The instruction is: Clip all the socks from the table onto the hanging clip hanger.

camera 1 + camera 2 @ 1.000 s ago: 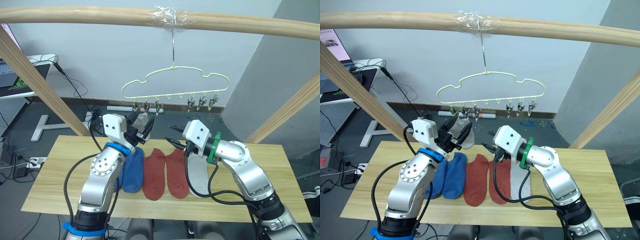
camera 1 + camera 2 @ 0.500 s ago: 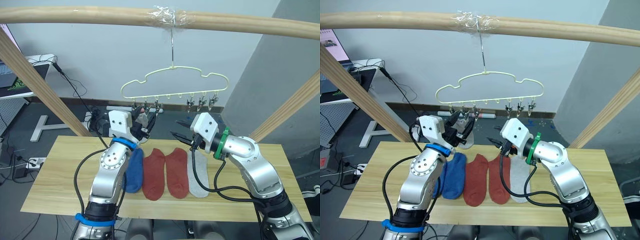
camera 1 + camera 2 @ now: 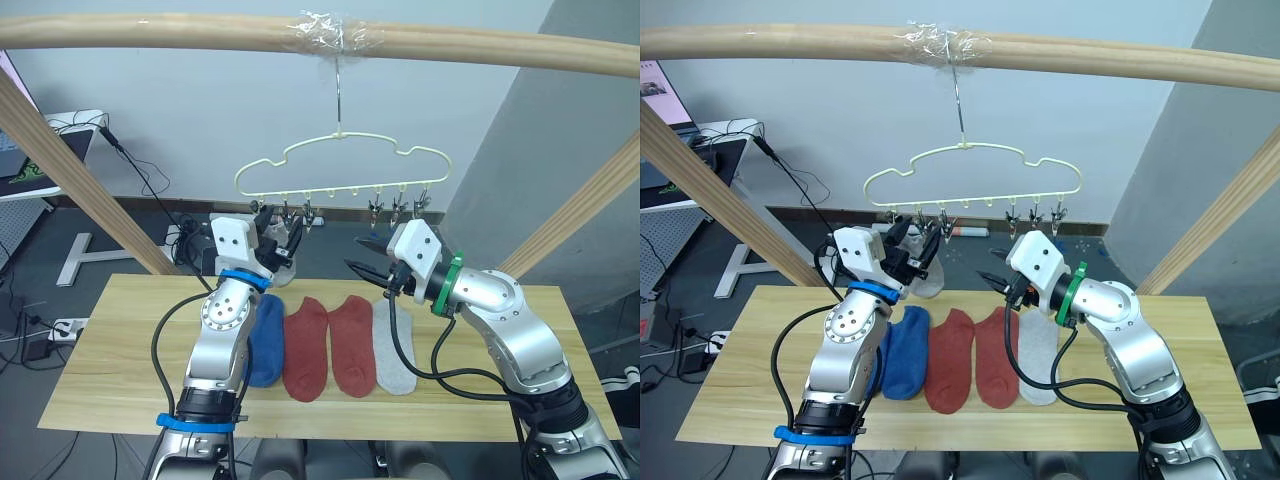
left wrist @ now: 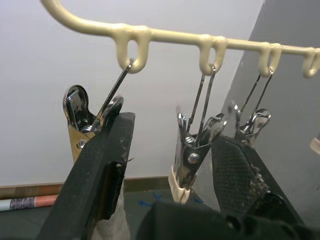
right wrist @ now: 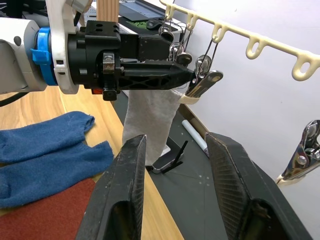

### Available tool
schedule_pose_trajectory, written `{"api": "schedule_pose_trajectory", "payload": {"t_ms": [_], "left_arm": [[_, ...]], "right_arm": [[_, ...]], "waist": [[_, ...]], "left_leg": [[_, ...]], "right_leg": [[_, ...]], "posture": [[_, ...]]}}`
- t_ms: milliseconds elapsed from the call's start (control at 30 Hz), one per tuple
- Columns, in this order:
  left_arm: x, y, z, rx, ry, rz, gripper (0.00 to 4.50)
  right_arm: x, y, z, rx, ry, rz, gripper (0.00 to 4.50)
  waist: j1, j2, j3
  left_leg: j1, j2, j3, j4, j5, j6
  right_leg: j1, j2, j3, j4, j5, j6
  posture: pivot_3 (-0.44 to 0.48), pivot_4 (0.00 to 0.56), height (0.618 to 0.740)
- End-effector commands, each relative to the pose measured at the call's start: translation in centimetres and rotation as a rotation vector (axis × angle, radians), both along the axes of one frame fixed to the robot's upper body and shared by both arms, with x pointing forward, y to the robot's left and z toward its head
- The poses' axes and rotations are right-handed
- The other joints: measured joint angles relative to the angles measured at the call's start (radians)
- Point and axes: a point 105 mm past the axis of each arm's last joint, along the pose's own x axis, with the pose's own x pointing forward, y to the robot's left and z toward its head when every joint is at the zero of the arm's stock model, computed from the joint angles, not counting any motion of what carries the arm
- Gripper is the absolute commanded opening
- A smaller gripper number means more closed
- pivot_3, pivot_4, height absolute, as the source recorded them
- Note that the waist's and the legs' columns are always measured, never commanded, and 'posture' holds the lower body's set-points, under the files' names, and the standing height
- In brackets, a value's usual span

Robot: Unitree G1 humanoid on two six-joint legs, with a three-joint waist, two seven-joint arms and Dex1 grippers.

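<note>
The pale yellow-green clip hanger hangs by its hook from the wooden pole. My left gripper is raised to its leftmost clips and stands open, one finger on each side of a metal clip. A light grey sock dangles just under those fingers. Its top is hidden behind them, so I cannot tell what holds it. My right gripper is open and empty, a short way right of the sock and below the clips. On the table lie a blue sock, two rust-red socks and another grey sock.
The round pole crosses overhead, with slanted wooden legs at the left and right. A second blue sock is partly covered by my left arm. Three clips hang bare at the hanger's right end.
My left gripper has moved a little at about the same height, up among the leftmost clips. The right gripper has come up a little higher.
</note>
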Motion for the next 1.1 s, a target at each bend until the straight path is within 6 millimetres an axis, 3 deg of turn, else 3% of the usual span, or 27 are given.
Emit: {"api": "schedule_pose_trajectory", "payload": {"t_ms": [33,400,500,633,733,800,967,1100], "left_arm": [[-0.1,-0.4,1.8,-0.01,-0.072,-0.007,2.77],[0.1,-0.7,2.3,-0.015,-0.089,-0.026,2.77],[0.2,-0.8,2.8,-0.02,-0.106,-0.03,2.2],[0.2,-0.9,2.7,-0.019,-0.104,-0.037,0.92],[0.2,-0.9,2.7,-0.018,-0.099,-0.04,0.2],[0.2,-0.9,2.7,-0.013,-0.097,-0.042,0.02],[0.1,-0.7,2.8,-0.008,-0.095,-0.037,0.0],[0.0,-0.6,3.1,-0.003,-0.1,-0.037,0.0]], "right_arm": [[-0.7,0.3,2.4,0.048,-0.084,0.046,1.91],[-0.5,0.3,2.5,0.051,-0.089,0.05,1.91],[-0.4,0.3,2.6,0.054,-0.091,0.047,1.95],[-0.4,0.3,2.5,0.055,-0.089,0.047,1.95],[-0.4,0.3,2.3,0.056,-0.083,0.045,1.95],[-0.5,0.2,2.0,0.06,-0.06,0.042,1.95],[-0.1,-0.7,-0.7,0.031,0.012,-0.048,3.11],[0.9,-2.9,-5.6,-0.071,0.083,-0.23,4.49]], "waist": [[0.0,0.0,0.0],[-0.001,0.0,0.0],[-0.001,0.0,0.0],[-0.001,0.0,0.0],[-0.001,0.0,0.0],[-0.001,0.0,0.0],[-0.001,0.0,0.0],[-0.001,0.0,0.0]], "left_leg": [[0.0,0.0,0.0,0.0,0.0,0.0],[0.0,0.0,0.0,0.0,0.0,0.0],[0.0,0.0,0.0,0.0,0.0,0.0],[0.0,0.0,0.0,0.0,0.0,0.0],[0.0,0.0,0.0,0.0,0.0,0.0],[0.0,0.0,0.0,0.0,0.0,0.0],[0.0,0.0,0.0,0.0,0.0,0.0],[0.0,0.0,0.001,0.0,0.0,0.0]], "right_leg": [[0.0,0.0,0.0,0.0,0.0,0.0],[0.0,0.0,0.0,0.0,0.0,0.0],[0.0,0.0,0.0,0.0,0.0,0.0],[0.0,0.0,0.0,0.0,0.0,0.0],[0.0,0.0,0.0,0.0,0.0,0.0],[0.0,0.0,0.0,0.0,0.0,0.0],[0.0,0.0,0.0,0.0,0.0,0.0],[0.0,0.0,0.0,0.0,0.0,0.0]], "posture": [[-0.012,0.22,0.705],[-0.013,0.219,0.705],[-0.014,0.217,0.705],[-0.015,0.214,0.705],[-0.014,0.212,0.705],[-0.011,0.211,0.705],[-0.011,0.211,0.705],[-0.011,0.211,0.705]]}}
